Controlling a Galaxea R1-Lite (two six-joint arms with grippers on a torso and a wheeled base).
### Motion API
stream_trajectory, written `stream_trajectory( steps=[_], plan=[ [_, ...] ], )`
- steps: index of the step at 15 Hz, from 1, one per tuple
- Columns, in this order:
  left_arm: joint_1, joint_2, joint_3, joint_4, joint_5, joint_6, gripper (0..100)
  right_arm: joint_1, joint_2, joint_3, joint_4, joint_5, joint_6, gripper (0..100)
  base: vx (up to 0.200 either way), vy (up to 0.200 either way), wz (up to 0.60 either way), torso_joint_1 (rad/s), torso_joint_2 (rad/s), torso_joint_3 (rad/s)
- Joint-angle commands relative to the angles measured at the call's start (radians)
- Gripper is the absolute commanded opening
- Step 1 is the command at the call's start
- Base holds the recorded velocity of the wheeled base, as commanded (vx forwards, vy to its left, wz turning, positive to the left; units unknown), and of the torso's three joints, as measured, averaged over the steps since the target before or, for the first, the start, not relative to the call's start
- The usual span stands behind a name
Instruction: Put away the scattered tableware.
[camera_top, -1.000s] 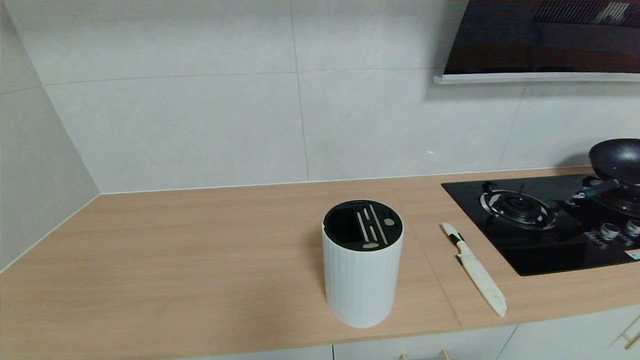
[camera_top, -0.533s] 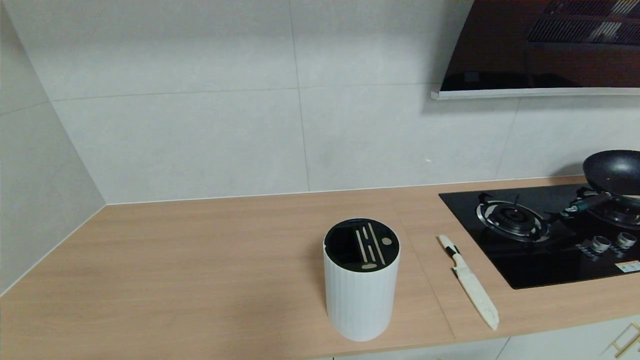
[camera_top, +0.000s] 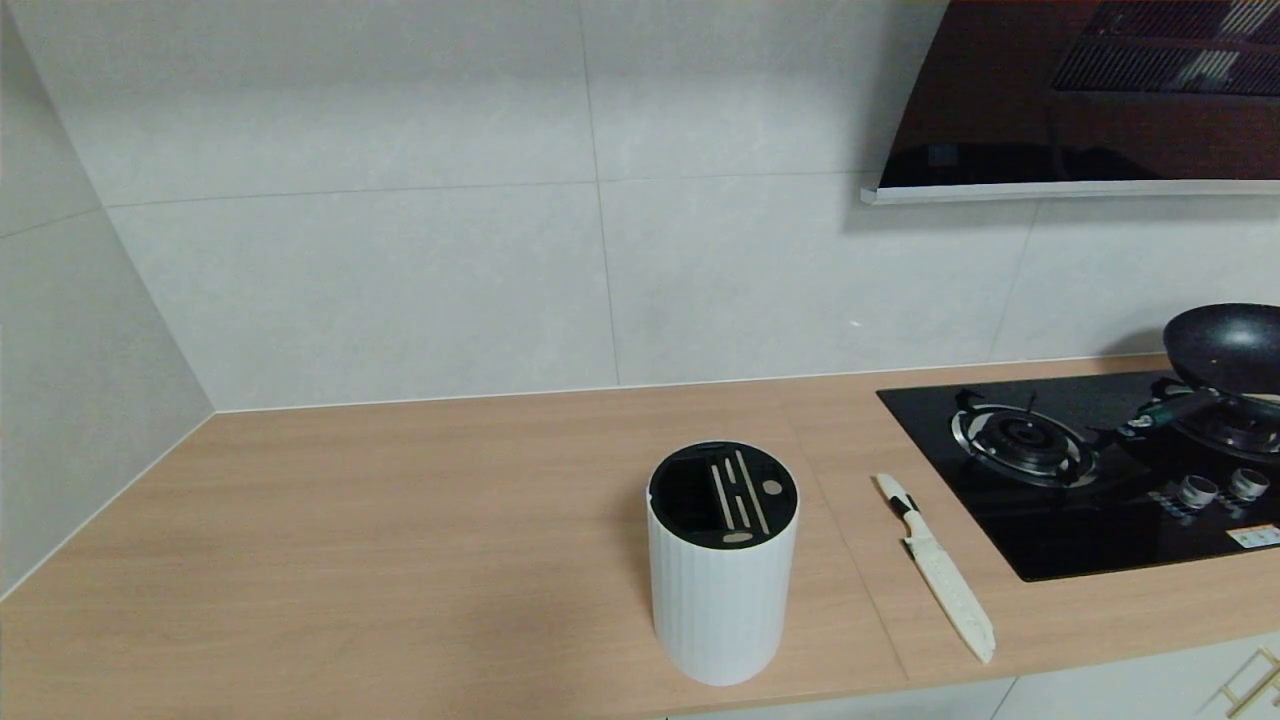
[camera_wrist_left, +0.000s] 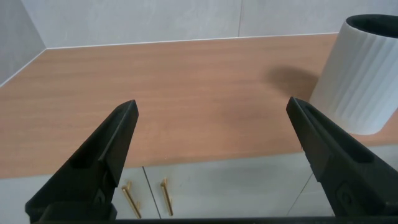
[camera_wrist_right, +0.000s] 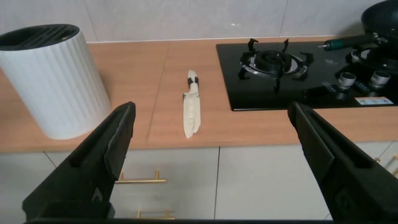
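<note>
Knife lies flat on the desk in the lower right of the head view, between the white ribbed holder and the black stove, touching neither. Its handle points toward the wall and its tip toward the desk's front edge. The left claw and right claw hang just off that front edge, both spread wide with nothing in them.

From where I stand, the right claw looks the better choice, as the knife sits almost straight ahead of it. I'd grip the handle across its width, lift clear, turn the blade down and feed it into a slit in the holder's black top.

The tip lies near the front edge, so a nudge could send it off. The stove rim crowds one side. Bare desk lies toward the holder, with plenty more at frame left.
</note>
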Motion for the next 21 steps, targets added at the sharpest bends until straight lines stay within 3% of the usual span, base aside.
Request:
stream_trajectory(
  steps=[1,3,4,6,9,15,17,18,21],
  plan=[
    [0.0,0.0,0.0,0.0,0.0,0.0,100,0.0,0.0,0.0,0.001,-0.003,-0.011,100,0.0,0.0,0.0,0.0,0.0,0.0],
    [0.0,0.0,0.0,0.0,0.0,0.0,100,0.0,0.0,-0.015,-0.009,-0.009,-0.012,100,0.0,0.0,0.0,0.0,0.0,0.0],
    [0.0,0.0,0.0,0.0,0.0,0.0,100,0.006,0.026,-0.135,-0.001,0.003,0.038,100,0.0,0.0,0.0,0.0,0.0,0.0],
    [0.0,0.0,0.0,0.0,0.0,0.0,100,0.017,0.089,-0.19,0.034,0.023,0.049,100,0.0,0.0,0.0,0.0,0.0,0.0],
    [0.0,0.0,0.0,0.0,-0.001,0.0,100,0.029,0.405,-0.295,0.042,0.136,0.042,100,0.0,0.0,0.0,0.0,0.0,0.0],
    [0.0,0.0,0.0,0.0,0.0,0.002,100,0.089,1.026,-0.485,-0.042,0.13,0.048,100,0.0,0.0,0.0,0.0,0.0,0.0],
    [0.0,0.0,0.0,0.0,-0.001,0.002,100,0.092,1.075,-0.492,-0.064,0.129,0.048,100,0.0,0.0,0.0,0.0,0.0,0.0],
    [0.0,0.0,0.0,0.0,0.0,0.002,100,0.117,1.255,-0.558,-0.093,0.113,0.043,100,0.0,0.0,0.0,0.0,0.0,0.0],
    [0.0,0.0,0.0,0.0,0.0,0.002,100,0.155,1.434,-0.63,-0.108,0.081,0.04,100,0.0,0.0,0.0,0.0,0.0,0.0]
  ],
)
